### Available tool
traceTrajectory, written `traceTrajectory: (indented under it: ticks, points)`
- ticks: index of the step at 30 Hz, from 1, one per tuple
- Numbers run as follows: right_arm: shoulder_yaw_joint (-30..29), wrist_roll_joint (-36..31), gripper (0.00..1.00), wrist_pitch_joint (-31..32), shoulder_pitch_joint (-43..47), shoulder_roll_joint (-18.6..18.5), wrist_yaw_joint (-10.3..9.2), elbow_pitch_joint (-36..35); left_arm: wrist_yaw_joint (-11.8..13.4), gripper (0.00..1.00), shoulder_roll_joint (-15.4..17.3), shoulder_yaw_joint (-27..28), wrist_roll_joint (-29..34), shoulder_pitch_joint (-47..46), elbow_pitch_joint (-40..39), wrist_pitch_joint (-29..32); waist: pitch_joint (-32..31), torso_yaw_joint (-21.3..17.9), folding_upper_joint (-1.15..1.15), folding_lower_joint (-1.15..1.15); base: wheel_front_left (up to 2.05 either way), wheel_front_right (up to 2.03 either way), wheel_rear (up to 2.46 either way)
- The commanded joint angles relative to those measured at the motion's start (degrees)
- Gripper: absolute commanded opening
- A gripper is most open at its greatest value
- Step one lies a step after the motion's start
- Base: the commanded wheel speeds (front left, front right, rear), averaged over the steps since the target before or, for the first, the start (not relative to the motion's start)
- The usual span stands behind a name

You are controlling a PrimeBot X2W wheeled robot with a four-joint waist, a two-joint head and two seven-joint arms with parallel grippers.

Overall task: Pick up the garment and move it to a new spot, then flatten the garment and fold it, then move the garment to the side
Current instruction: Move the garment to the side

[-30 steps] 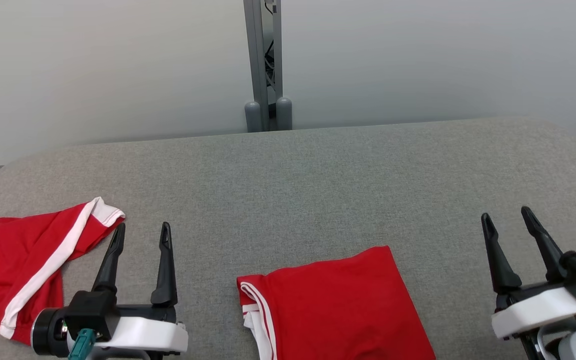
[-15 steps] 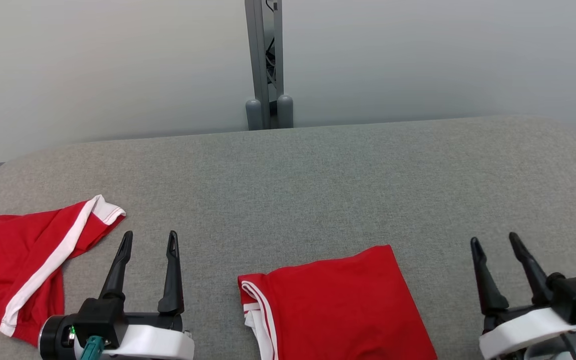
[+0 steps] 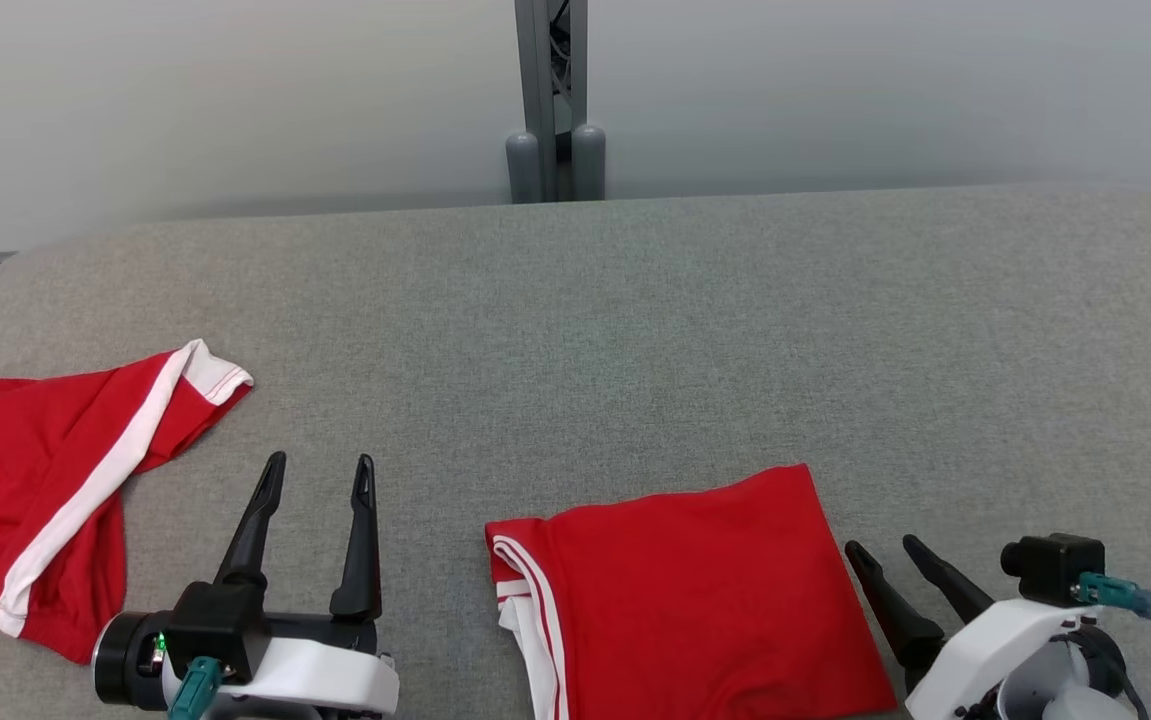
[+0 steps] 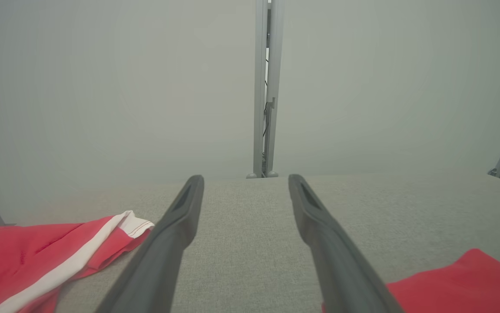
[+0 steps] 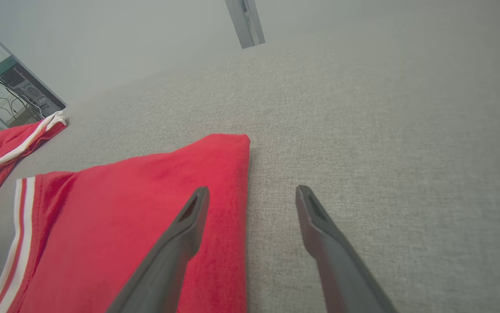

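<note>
As red garment (image 3: 685, 590) lies folded on worktop (image 3: 635, 330), only side-move remains imo; L pincer (image 3: 321, 462) & R pincer (image 3: 879, 546) wide, empty.

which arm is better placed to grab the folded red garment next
Right, probably. The right gripper is open beside the right edge of the folded red garment, fingers angled toward it. The left gripper sits farther from it, over the grey surface.

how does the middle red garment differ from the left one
The middle garment lies folded flat and neat; the left garment lies loose and rumpled. The left garment shows one broad white stripe; the middle garment shows thin white stripes at its left edge. Both are red, on the grey table.
</note>
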Motion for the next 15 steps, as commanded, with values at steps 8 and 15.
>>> traceTrajectory:
  ticks: [8,15]
  points:
    - [8.68,14.77,1.0,5.21,-5.47,-2.7,-0.01,0.58,-0.9,1.0,0.24,0.07,1.16,-3.23,0.18,-0.15,4.23,1.34,0.0,0.0,0.0,0.0,0.0]
    - [15.42,20.9,1.0,7.94,-7.71,-3.67,-0.02,2.25,-0.8,1.0,0.23,0.5,1.48,-4.04,0.21,-0.16,5.57,1.91,0.0,0.0,0.0,0.0,0.0]
